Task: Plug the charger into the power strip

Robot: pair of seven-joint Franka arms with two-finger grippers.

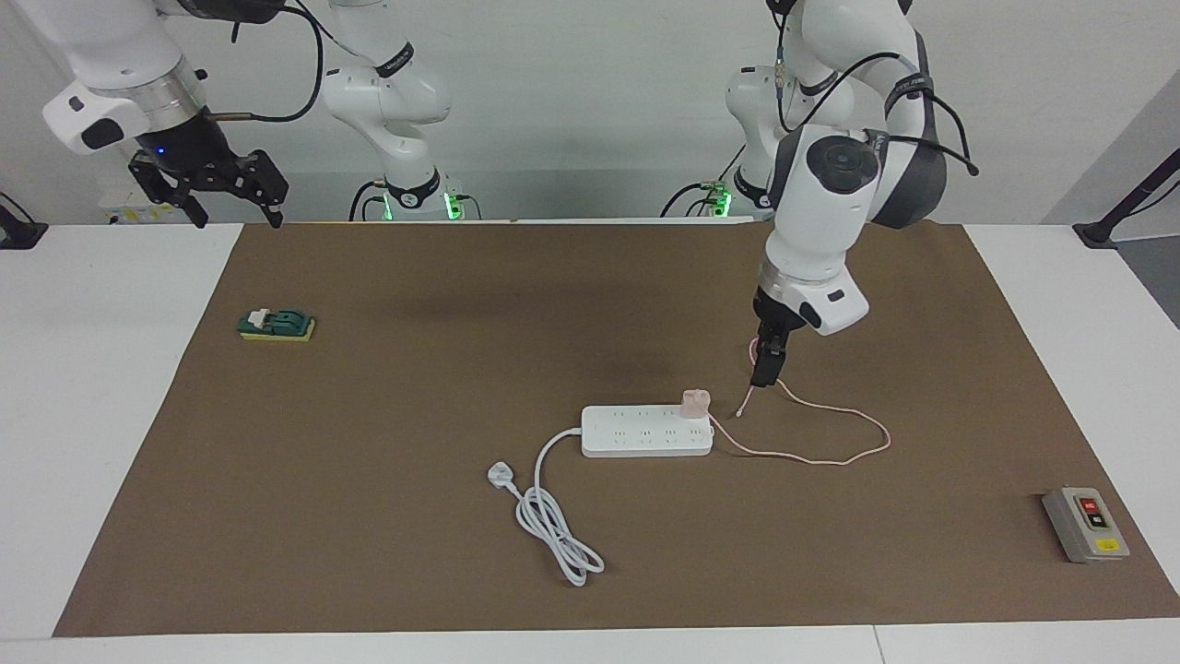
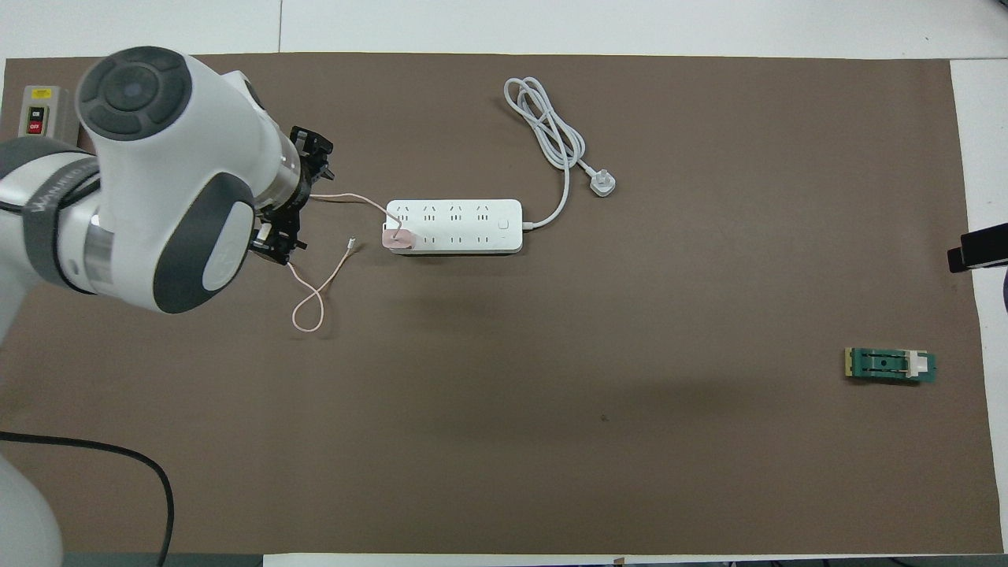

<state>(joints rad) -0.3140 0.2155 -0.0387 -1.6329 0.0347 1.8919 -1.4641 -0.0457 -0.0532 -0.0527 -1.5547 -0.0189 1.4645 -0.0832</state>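
The white power strip (image 1: 645, 432) lies flat on the brown mat (image 1: 415, 516), about mid-table; it also shows in the overhead view (image 2: 457, 224). The pale pink charger (image 1: 695, 403) stands on the strip's end toward the left arm, in the row nearer the robots, and its prongs are hidden; the overhead view shows it too (image 2: 398, 239). Its thin pink cable (image 1: 857, 452) loops over the mat beside the strip (image 2: 307, 315). My left gripper (image 1: 765, 376) hangs well above the mat over the cable, beside the charger and apart from it. My right gripper (image 1: 232, 205) waits open and raised at the right arm's end.
The strip's thick white cord and three-pin plug (image 1: 499, 476) lie coiled on the mat, farther from the robots. A grey switch box (image 1: 1086, 524) sits at the left arm's end. A small green block (image 1: 277, 325) lies toward the right arm's end.
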